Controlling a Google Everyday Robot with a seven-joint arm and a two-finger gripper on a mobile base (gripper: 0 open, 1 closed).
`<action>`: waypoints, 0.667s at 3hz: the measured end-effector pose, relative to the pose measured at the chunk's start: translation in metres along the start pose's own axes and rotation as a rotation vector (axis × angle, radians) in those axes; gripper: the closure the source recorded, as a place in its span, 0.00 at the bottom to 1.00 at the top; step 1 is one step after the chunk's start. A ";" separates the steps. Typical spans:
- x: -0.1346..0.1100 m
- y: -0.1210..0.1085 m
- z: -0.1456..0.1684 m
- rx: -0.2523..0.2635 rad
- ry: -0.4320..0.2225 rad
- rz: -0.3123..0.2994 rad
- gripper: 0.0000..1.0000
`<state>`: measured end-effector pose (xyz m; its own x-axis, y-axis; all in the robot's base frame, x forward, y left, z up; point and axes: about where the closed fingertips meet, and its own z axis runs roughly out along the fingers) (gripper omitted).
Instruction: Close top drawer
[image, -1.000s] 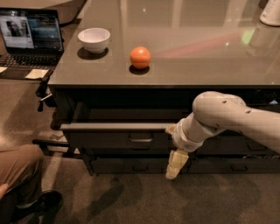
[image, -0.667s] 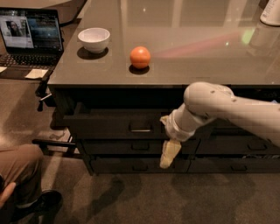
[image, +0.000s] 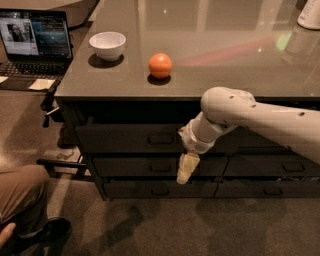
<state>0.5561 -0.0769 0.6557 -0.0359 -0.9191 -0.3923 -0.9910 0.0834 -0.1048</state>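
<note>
1. closing is looking all but done: the top drawer (image: 130, 137) is now sitting back under the front edge of the table (image: 225, 60). a second ago it was standing out from the cabinet with its lighter floor showing.
2. no floor is showing any more. its dark front, with the small loop handle (image: 161, 139), is lining up with the drawer fronts below (image: 150, 166), as far as i am able to judge from here.
3. the arm (image: 260, 117) is reaching in from the right edge of the table, and it has been sweeping left along the front edge and in toward the cabinet while the drawer was going in.
4. the gripper (image: 186, 170) is hanging point-down just right of the handle, below the top drawer's front and in front of the second drawer. i am not able to tell how wide it is set, and it is holding nothing that i can see.
5. the wrist above it is lying against or very near the right end of the top drawer's front. i cannot tell whether it is touching.
6. the orange (image: 160, 65) is resting near the front edge and the white bowl (image: 107, 45) toward the left edge, both sitting where they were.
7. i am judging that little remains, at most a last nudge if a sliver of gap is hiding in the shadow.
</note>
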 end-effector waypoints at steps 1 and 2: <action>-0.004 -0.017 0.011 -0.001 0.008 0.022 0.00; -0.004 -0.016 0.011 -0.001 0.008 0.022 0.00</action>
<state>0.5735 -0.0702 0.6493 -0.0583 -0.9202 -0.3872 -0.9902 0.1027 -0.0950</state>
